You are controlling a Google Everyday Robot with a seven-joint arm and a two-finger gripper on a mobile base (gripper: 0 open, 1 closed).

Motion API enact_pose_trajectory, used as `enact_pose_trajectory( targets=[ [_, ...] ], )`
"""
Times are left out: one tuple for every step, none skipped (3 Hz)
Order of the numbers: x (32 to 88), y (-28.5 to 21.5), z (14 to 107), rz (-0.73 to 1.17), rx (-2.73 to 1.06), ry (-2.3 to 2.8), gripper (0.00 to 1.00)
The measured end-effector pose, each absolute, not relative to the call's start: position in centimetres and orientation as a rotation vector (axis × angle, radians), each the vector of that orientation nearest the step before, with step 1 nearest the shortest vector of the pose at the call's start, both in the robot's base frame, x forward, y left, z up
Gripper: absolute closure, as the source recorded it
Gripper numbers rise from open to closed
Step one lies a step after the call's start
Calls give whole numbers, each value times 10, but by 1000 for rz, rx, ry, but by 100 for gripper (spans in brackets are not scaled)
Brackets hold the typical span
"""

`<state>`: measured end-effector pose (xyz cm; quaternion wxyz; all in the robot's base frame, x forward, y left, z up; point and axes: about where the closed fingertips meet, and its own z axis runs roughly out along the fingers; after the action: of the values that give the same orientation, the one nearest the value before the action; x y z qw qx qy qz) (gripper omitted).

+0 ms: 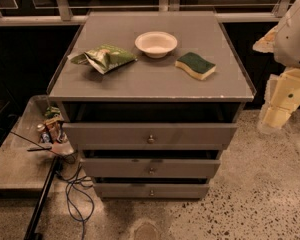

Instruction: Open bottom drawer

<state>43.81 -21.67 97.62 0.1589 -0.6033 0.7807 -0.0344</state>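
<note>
The grey cabinet [150,79] stands in the middle of the camera view with three drawers stacked down its front. The bottom drawer [151,190] is the lowest and slimmest front, with a small round metal knob [151,192]; it sits set back under the middle drawer [151,168]. The top drawer [150,134] juts out a little. My gripper [277,115] hangs at the far right, higher than the top drawer and well away from the cabinet front, on the pale cream arm [295,34].
On the cabinet top lie a green snack bag [106,57], a white bowl [156,43] and a green-and-yellow sponge [195,65]. A low tray with clutter [52,131] and a blue cable [77,199] lie at the left on the speckled floor.
</note>
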Motion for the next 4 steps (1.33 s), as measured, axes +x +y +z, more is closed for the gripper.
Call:
enact_pose_trajectory(
  targets=[
    [438, -217, 976, -98, -1725, 2231, 0],
    [435, -214, 979, -105, -1733, 2205, 0],
    [420, -194, 962, -27, -1777, 2172, 0],
    [400, -179, 923, 68, -1801, 2161, 0]
  ],
)
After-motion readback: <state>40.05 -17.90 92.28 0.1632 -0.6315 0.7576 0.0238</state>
